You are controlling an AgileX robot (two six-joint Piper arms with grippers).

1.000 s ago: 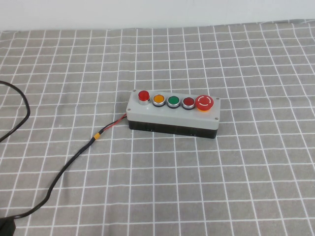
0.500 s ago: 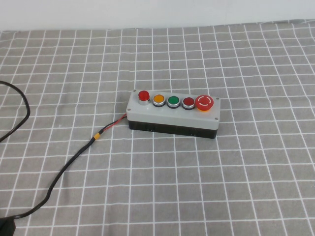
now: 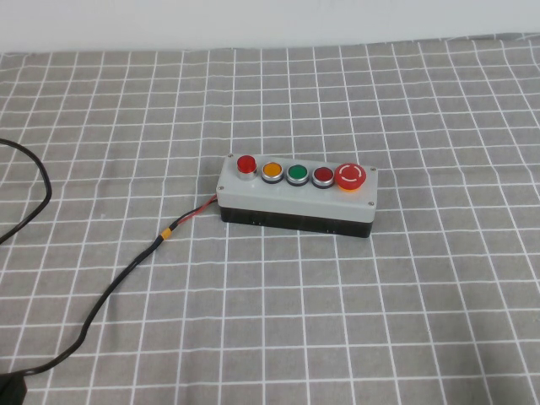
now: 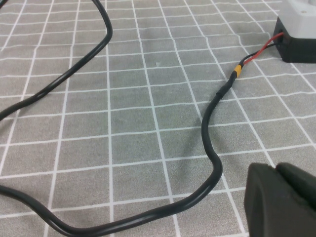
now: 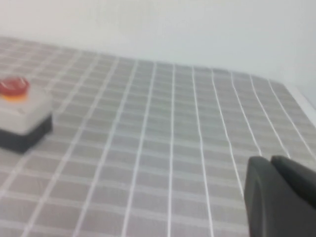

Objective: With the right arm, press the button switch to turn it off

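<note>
The button switch (image 3: 297, 196) sits mid-table on the checked cloth, with a light grey top and a black base. Its row runs red lamp (image 3: 246, 163), amber (image 3: 272, 170), green (image 3: 297, 174), red (image 3: 323, 175), then the big red mushroom button (image 3: 350, 175). Only the tip of my left gripper shows in the high view. My right gripper (image 5: 270, 160) is shut and empty, low over the cloth, well off from the box (image 5: 22, 118), mushroom end nearest. My left gripper (image 4: 276, 170) is shut and empty beside the black cable (image 4: 212, 123). A box corner (image 4: 298, 29) shows in the left wrist view.
The black cable (image 3: 126, 274) runs from the box's left end across the front left of the cloth and loops off the left edge. A white wall (image 3: 270, 21) borders the far side. The grey checked cloth (image 3: 405, 321) covers the table.
</note>
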